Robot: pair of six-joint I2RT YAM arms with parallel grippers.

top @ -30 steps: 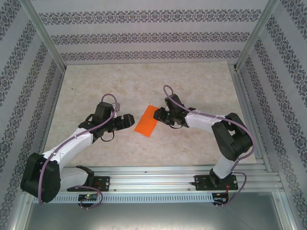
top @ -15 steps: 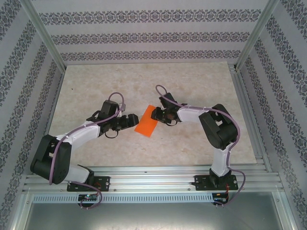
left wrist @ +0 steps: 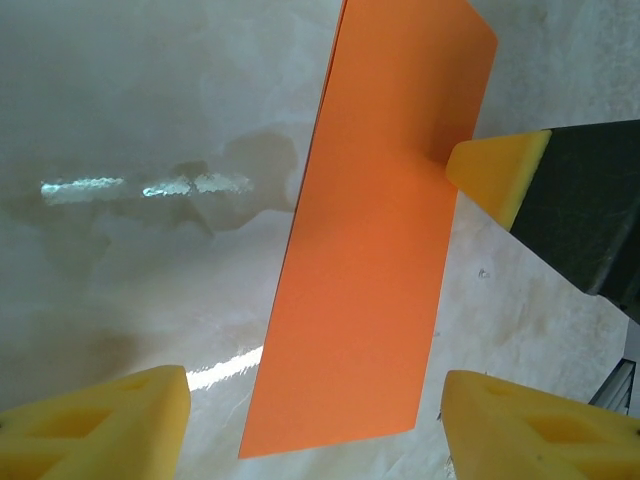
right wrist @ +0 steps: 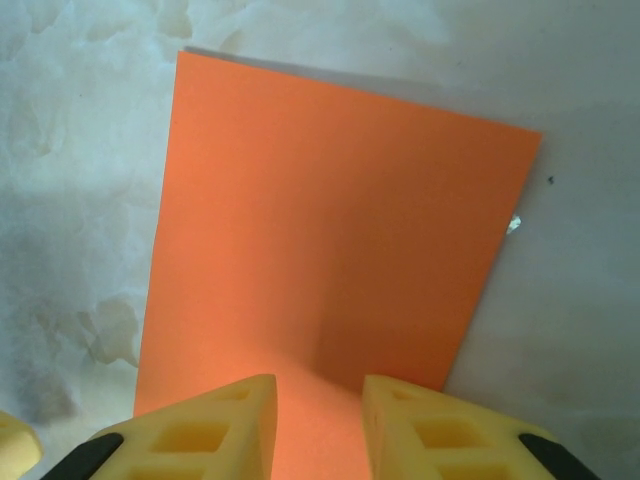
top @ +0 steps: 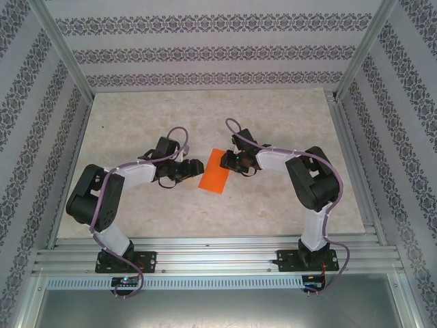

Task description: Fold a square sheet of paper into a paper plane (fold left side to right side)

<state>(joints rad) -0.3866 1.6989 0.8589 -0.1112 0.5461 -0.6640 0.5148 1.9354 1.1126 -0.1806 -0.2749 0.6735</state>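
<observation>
The right fingers point(right wrist: 215, 425), a narrow gap between them, rest on a long edge of the folded orange sheet point(right wrist: 330, 240). The left fingers point(left wrist: 120, 420) stand wide apart just beside it. The sheet lies flat on the counter point(left wrist: 130, 300).

1. The thin, bright orange paper sheet point(right wrist: 330, 250) has its near end hidden behind the yellow foam fingertips point(right wrist: 215, 425) of the right gripper point(right wrist: 315, 415) and cut off below.
2. In the left wrist view, 1 far corner of the sheet is cropped.

Bright even light, soft shadows, white glare streaks on the table point(left wrist: 120, 186), wrist-view edges perhaps slightly soft.
</observation>
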